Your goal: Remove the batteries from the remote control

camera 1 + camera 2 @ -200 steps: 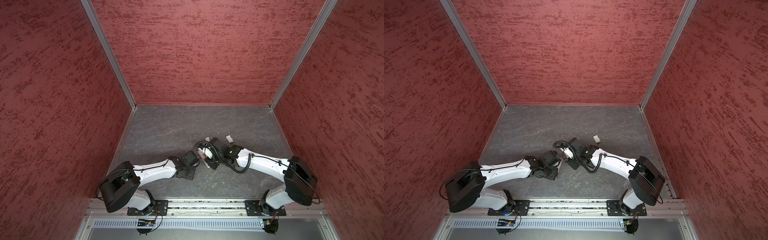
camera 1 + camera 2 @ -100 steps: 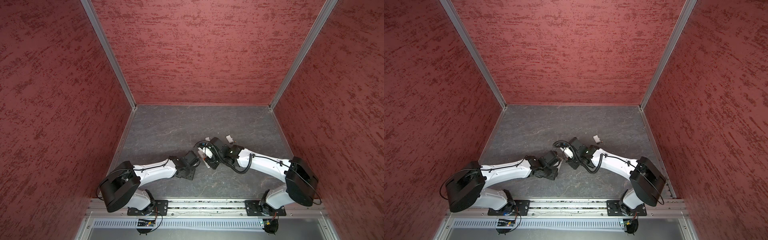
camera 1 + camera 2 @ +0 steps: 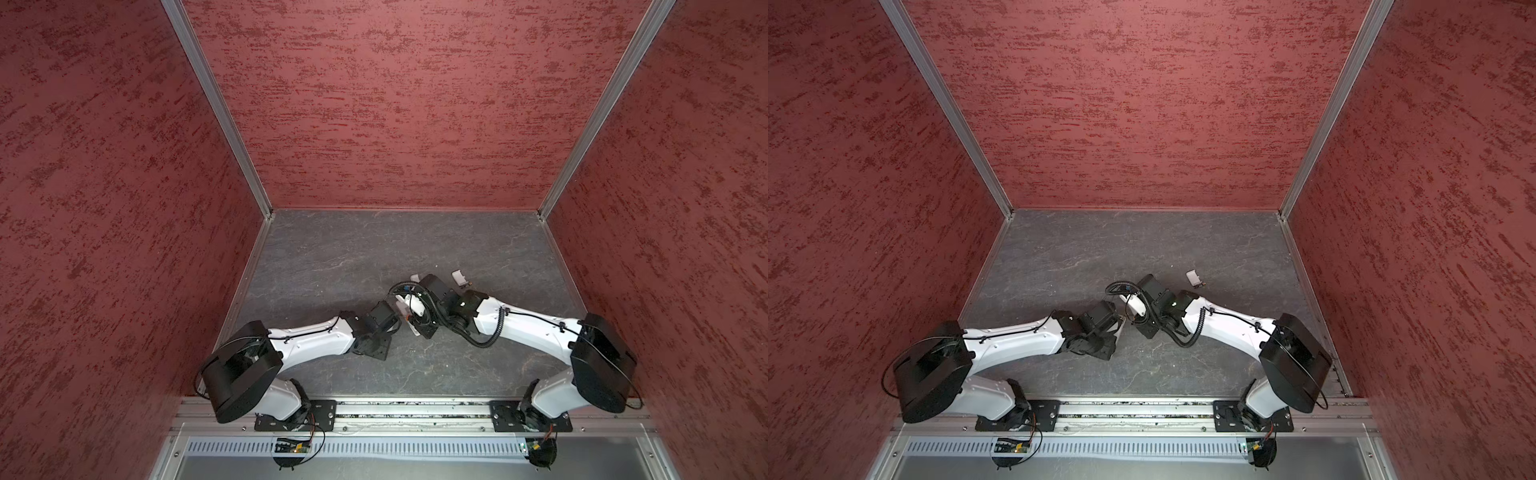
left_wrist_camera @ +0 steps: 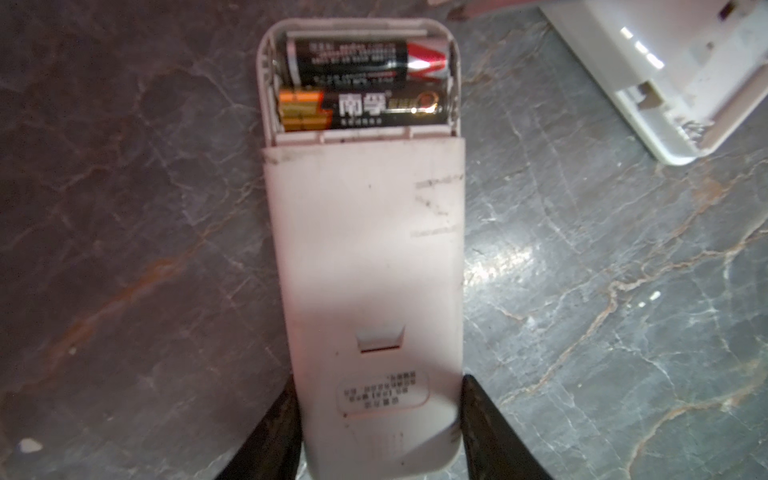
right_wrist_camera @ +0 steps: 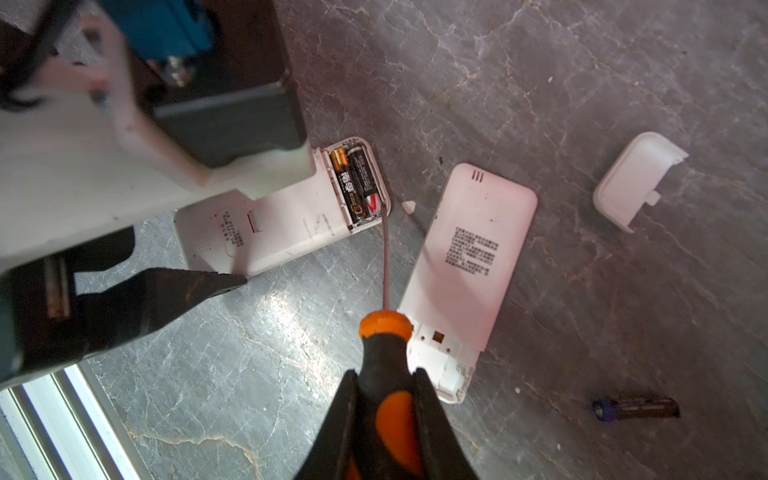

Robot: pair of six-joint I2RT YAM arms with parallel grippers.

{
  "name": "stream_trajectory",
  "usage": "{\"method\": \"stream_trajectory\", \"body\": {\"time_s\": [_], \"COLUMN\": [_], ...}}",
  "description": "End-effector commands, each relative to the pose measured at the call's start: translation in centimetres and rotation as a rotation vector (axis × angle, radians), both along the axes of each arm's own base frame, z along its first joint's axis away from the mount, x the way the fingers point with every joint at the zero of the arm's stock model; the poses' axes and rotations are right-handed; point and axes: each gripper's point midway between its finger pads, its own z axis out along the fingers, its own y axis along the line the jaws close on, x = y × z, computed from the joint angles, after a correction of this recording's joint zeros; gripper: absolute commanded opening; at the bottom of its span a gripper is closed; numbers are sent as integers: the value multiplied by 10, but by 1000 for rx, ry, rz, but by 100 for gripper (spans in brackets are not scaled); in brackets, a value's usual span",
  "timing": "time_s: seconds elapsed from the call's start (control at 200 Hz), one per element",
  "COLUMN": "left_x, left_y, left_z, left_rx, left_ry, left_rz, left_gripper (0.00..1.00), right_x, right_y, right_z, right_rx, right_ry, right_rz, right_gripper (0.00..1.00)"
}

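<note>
**Left wrist view.** The left end effector (image 4: 376, 399) grips the remote (image 4: 365, 257) across its width. One finger sits on each long edge, at the end far from the open compartment. The remote lies back-up on the tabletop (image 4: 124, 208). The two batteries (image 4: 361, 85) sit side by side in the compartment. Their long axes run crosswise to the remote's long axis. Both appear fully seated.

**Right wrist view.** The right end effector (image 5: 385, 374) is closed on the handle of the screwdriver (image 5: 386, 345). The shaft points away from this end effector toward the compartment. Its tip rests at the red end of the outer battery (image 5: 363, 176), against the remote's side wall. The shaft meets that battery's axis at a shallow angle.

Judgement: the coming move is a pry at this end, up and out. The right arm is the working arm and the left arm serves as the clamp.

A second remote (image 5: 469, 257), a cover (image 5: 640, 183) and a loose battery (image 5: 636, 409) lie nearby on the tabletop.

**Top views.** In both top views the arms meet near mid-tabletop. The batteries are too small to make out there.
</note>
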Motion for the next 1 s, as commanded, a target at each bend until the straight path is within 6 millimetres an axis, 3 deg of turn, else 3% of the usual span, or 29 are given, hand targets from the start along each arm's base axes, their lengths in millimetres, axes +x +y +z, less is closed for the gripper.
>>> {"method": "stream_trajectory", "body": {"time_s": [0.0, 0.21, 0.245, 0.491, 0.641, 0.997], "left_x": [-14, -8, -8, -9, -16, -6], "left_y": [-10, -35, -38, -59, -62, -56], "left_z": [-5, 4, 4, 12, 12, 7], "left_rx": [-10, -54, -59, -97, -93, -39], "left_ry": [75, 66, 69, 49, 37, 39], "left_rz": [-89, -224, -243, -357, -393, -356], "left_gripper": [45, 45, 44, 42, 42, 41], "right_x": [0, -5, -6, -13, -20, -26], "right_y": [3, -8, -11, -24, -33, -53], "right_z": [7, 5, 15, 21, 21, 20], "right_rx": [37, 32, 53, 81, 76, 1], "right_ry": [-16, -5, -24, -21, -4, 76], "right_rz": [-8, -49, -59, -112, -131, -260], "right_gripper": [0, 0, 0, 0, 0, 0]}}
